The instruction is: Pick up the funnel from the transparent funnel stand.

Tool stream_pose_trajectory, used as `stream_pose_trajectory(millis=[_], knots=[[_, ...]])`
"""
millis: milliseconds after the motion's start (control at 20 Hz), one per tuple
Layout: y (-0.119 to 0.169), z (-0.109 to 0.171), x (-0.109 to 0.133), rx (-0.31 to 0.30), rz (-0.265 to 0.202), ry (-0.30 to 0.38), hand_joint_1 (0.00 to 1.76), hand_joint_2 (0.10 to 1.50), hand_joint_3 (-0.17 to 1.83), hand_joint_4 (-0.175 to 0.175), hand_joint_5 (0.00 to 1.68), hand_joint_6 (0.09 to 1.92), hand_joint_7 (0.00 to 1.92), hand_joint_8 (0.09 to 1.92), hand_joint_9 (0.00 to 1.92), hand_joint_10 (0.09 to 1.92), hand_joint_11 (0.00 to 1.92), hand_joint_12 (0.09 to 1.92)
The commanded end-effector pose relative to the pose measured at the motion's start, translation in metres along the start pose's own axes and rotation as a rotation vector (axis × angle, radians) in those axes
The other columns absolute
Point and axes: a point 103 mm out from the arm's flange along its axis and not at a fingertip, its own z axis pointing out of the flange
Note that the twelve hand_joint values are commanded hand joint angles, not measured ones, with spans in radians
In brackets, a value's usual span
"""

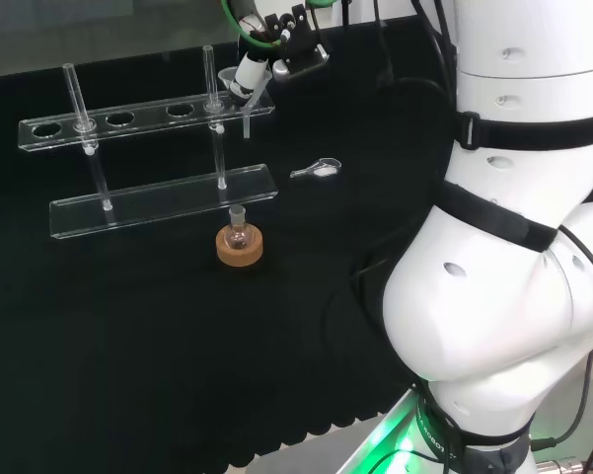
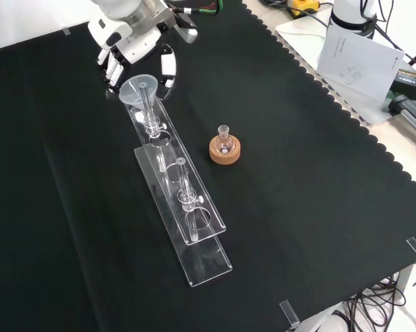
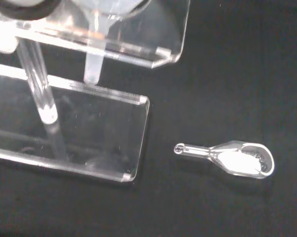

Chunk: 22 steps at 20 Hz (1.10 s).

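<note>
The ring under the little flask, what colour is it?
Light brown cork ring, clearest in the front view.

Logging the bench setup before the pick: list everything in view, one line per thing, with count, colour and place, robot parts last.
funnel: one, clear, sitting in the end hole of the stand nearest the hand, stem hanging down through the top shelf.
funnel stand: one, transparent, two shelves on posts, long across the cloth left of the arm in the head view.
small flask: one, clear, upright on the cork ring.
cork ring: one, tan, beside the stand, right of it in the front view.
glass scoop: one, clear with white powder, lying on the cloth off the stand's end.
black cloth: one, covers the bench.
hand: one, black and white, at the funnel, fingers around its rim.
arm links: white, right of head view.
</note>
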Motion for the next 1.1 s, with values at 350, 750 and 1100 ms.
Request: stream_pose_trajectory(millis=[350, 750, 1100], knots=[[-0.041, -0.035, -0.003, -0.261, 0.062, -0.054, 0.79, 0.70, 0.51, -0.040, 0.89, 0.73, 0.97, 0.90, 1.03, 0.71, 0.55, 1.27], [-0.098, -0.058, -0.006, -0.346, 0.095, -0.102, 0.82, 0.70, 0.51, -0.043, 0.93, 0.74, 0.99, 0.90, 1.06, 0.71, 0.59, 1.25], [-0.154, -0.054, 0.004, -0.376, 0.119, -0.102, 0.82, 0.70, 0.52, -0.044, 0.93, 0.74, 0.98, 0.90, 1.06, 0.70, 0.60, 1.25]])
